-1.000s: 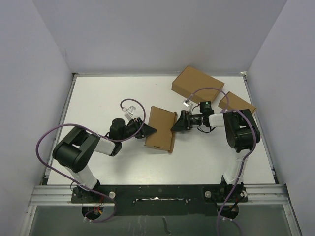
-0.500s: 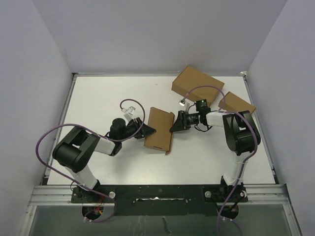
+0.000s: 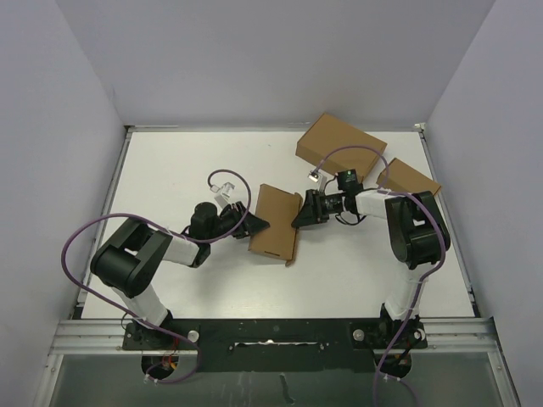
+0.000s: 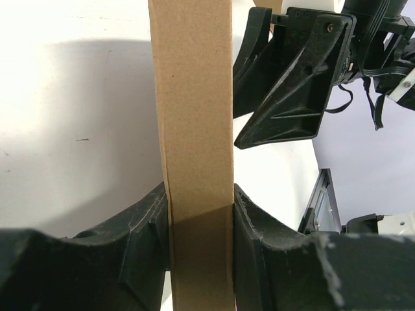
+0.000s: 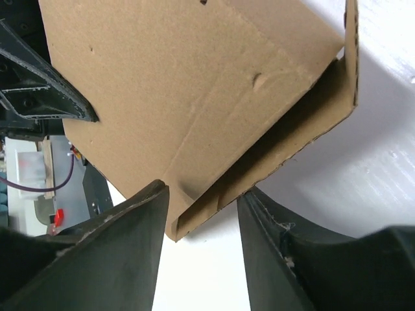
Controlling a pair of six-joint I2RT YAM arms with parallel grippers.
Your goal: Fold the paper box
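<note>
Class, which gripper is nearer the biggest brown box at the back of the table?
Right. The right gripper sits just in front of the biggest brown box; the left gripper is across the paper box, further left.

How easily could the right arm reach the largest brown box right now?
Probably yes: the largest box lies just beyond its wrist with nothing between, but the right hand must first leave the paper box.

A white table point(image 3: 170, 170) sat enclosed by plain pale-lavender walls point(image 3: 271, 59) at nine, twelve and three o'clock; a metal rail point(image 3: 271, 326) ran along six.
</note>
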